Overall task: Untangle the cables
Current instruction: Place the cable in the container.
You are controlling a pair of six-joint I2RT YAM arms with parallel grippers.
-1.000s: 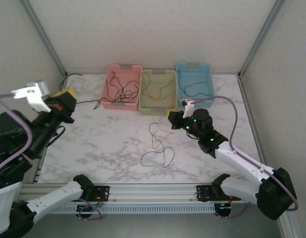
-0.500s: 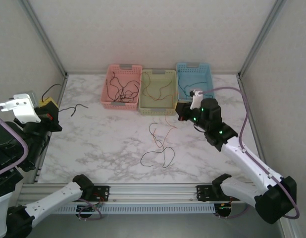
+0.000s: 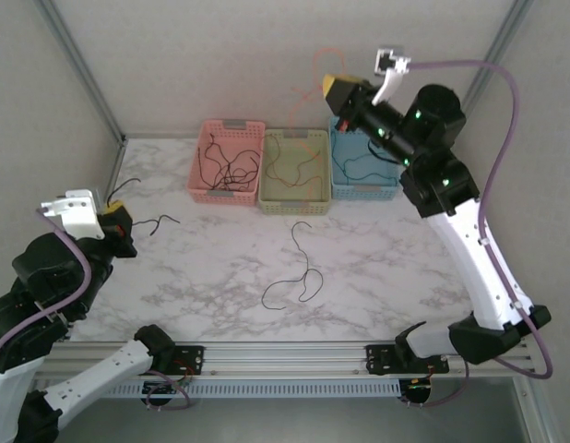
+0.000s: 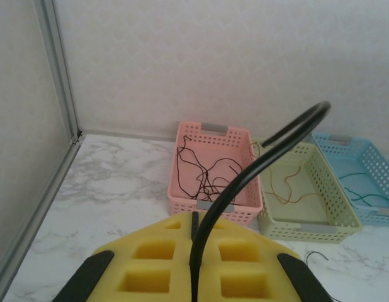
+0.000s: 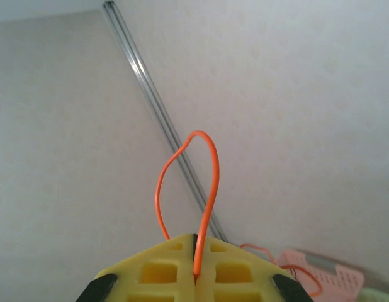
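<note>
One orange cable point(image 5: 216, 176) loops straight upward.

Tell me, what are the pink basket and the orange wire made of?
The pink basket looks like moulded plastic with a dull finish: its walls are an even grid of small holes. The orange wire seems plastic-coated, smooth and a bit shiny, and it bends in a soft loop. What is inside it cannot be seen.

1. White marble-patterned tabletop point(image 3: 202, 268): flat, enclosed by pale walls.
2. Pink perforated plastic basket point(image 3: 220, 196), pale-yellow perforated plastic basket point(image 3: 294, 205) and blue perforated plastic basket point(image 3: 366, 192): close-set in a row at the far edge.
3. Grey metal frame post point(image 3: 80, 69): slanting at the left rear corner.
</note>
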